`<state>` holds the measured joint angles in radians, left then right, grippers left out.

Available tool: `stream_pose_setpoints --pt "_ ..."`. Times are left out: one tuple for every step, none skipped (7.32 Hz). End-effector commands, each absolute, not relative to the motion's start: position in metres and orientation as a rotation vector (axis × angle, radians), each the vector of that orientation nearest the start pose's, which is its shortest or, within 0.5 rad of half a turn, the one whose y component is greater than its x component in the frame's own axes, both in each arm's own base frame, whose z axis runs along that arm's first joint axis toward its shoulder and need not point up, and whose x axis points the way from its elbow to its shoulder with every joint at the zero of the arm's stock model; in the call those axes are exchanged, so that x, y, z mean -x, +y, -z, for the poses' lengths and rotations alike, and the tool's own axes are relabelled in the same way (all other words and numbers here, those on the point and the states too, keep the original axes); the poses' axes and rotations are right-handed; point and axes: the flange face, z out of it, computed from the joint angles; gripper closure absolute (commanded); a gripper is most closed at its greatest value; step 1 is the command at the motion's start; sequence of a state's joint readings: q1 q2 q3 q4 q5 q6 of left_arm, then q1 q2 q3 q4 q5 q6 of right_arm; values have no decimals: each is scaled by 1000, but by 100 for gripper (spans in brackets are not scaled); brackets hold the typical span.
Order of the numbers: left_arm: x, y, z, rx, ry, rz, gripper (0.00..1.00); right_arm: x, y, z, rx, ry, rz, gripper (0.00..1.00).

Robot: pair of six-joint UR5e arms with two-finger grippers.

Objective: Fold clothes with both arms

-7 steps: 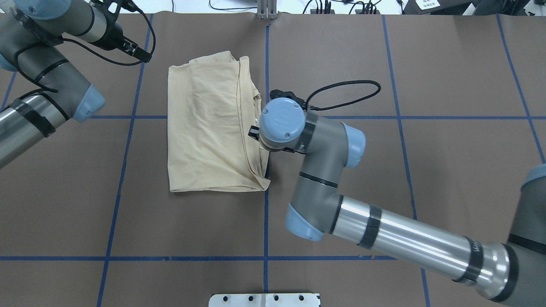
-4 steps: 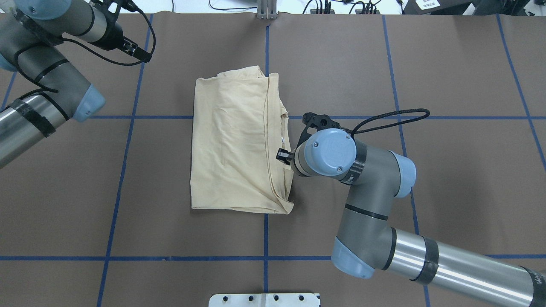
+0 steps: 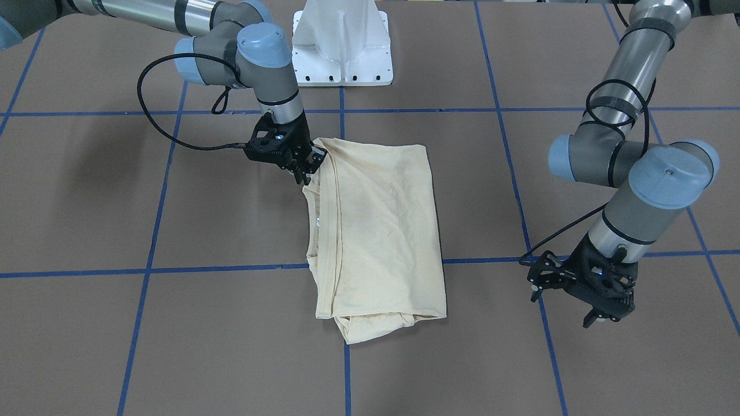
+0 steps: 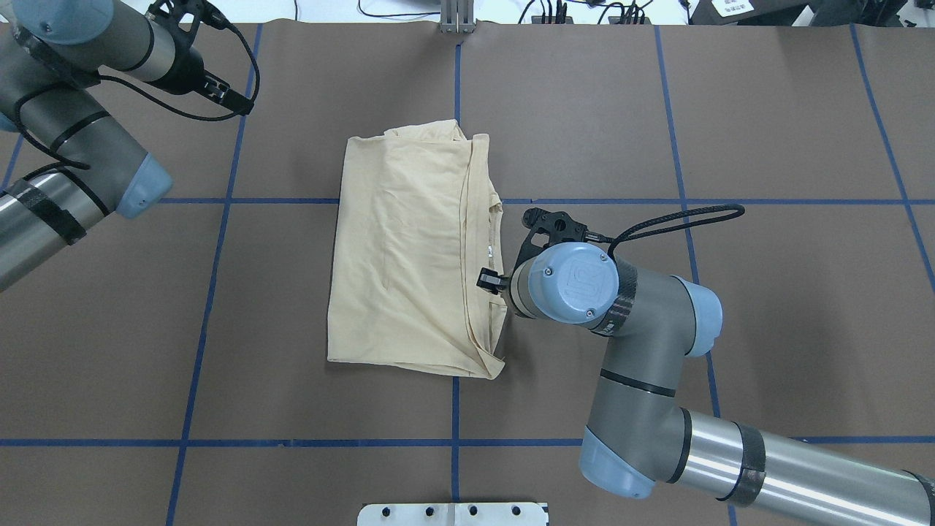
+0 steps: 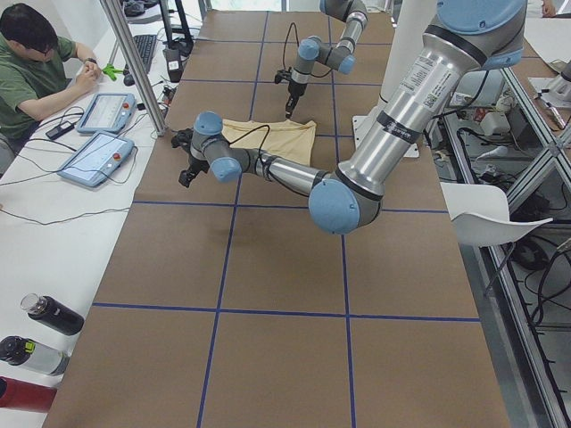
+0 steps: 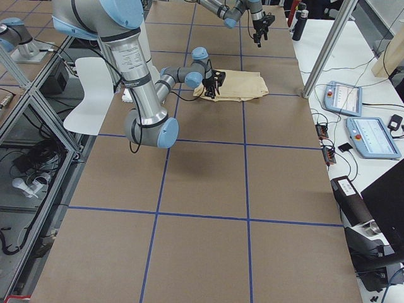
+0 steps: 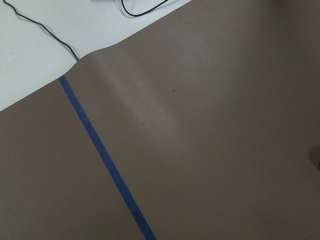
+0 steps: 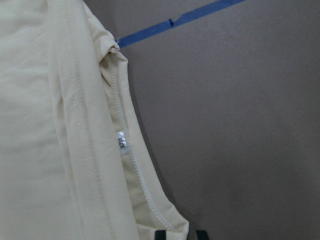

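Observation:
The clothes are one pale cream-yellow shirt [image 4: 409, 248] lying folded into a rectangle at the table's middle, also seen in the front-facing view [image 3: 376, 231]. Its neck opening with a small white label [image 8: 122, 141] faces the right arm. My right gripper [image 3: 306, 169] is just opening at the shirt's edge near the collar, and that corner rises slightly to the fingers. In the overhead view the wrist covers most of the right gripper [image 4: 488, 280]. My left gripper [image 3: 607, 315] hangs open over bare table, well away from the shirt, at the far left in the overhead view [image 4: 237, 98].
Brown paper with blue tape lines [image 4: 454, 409] covers the table. The white base pedestal [image 3: 342, 43] stands at the robot's side. Cables [image 4: 584, 11] lie along the far edge. A seated person [image 5: 31, 71], control tablets [image 5: 96, 156] and bottles [image 5: 49, 316] are beside the table.
The right gripper has drawn the shirt to the right and toward the robot, fast at first, then only slightly. The left arm has shifted a little.

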<state>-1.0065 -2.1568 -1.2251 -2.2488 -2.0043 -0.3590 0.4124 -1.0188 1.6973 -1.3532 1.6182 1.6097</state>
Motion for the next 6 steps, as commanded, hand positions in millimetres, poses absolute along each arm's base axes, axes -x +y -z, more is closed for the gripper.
stream_pose_setpoints --pt "-323 -679 -403 -628 766 -388 0 557 -411 -225 -156 -844 -366 0" --pt "-323 -679 -404 -628 764 -387 0 567 -418 -204 -150 -812 -371 0" --pt "-323 -679 -404 -628 764 -387 0 592 -431 -188 -141 -767 -371 0" --pt "-323 -679 -403 -629 765 -388 0 613 -442 -180 -134 -732 -369 0" --pt "-323 -679 -403 -628 766 -388 0 633 -449 -179 -117 -678 -325 0" --pt "-323 -679 -403 -628 766 -388 0 647 -456 -173 -111 -601 -277 0"
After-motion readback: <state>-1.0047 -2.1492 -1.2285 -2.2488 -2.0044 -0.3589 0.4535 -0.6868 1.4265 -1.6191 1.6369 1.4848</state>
